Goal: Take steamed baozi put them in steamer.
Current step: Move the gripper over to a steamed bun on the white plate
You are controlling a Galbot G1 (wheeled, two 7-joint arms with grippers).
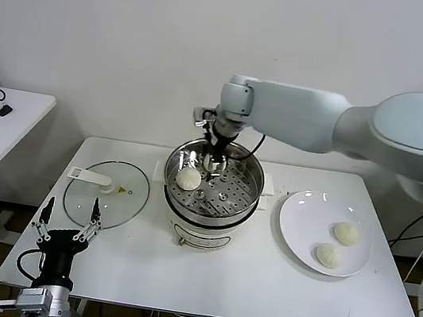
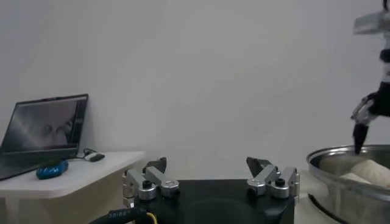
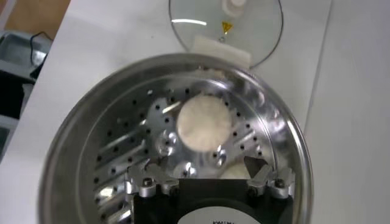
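- Reaching over the steamer [image 1: 211, 195], the right gripper [image 1: 213, 161] is positioned inside the pot's rim with its fingers spread apart; nothing is held between them.
- One steamed baozi [image 1: 188, 178] is seated on the perforated tray toward the robot's left side; a second baozi [image 3: 234, 172] is partly hidden just beneath the right gripper in the right wrist view.
- Two further baozi [image 1: 346, 233] [image 1: 328, 255] are located on the white plate [image 1: 298, 220], right of the steamer on the bench [image 1: 255, 286].
- A glass lid [image 1: 106, 193] lies flat left of the steamer; a yellow triangular warning label [image 1: 121, 190] is visible on it, its writing unreadable.
- The left gripper [image 1: 66, 222] is parked at the bench's near left edge, fingers open and empty.
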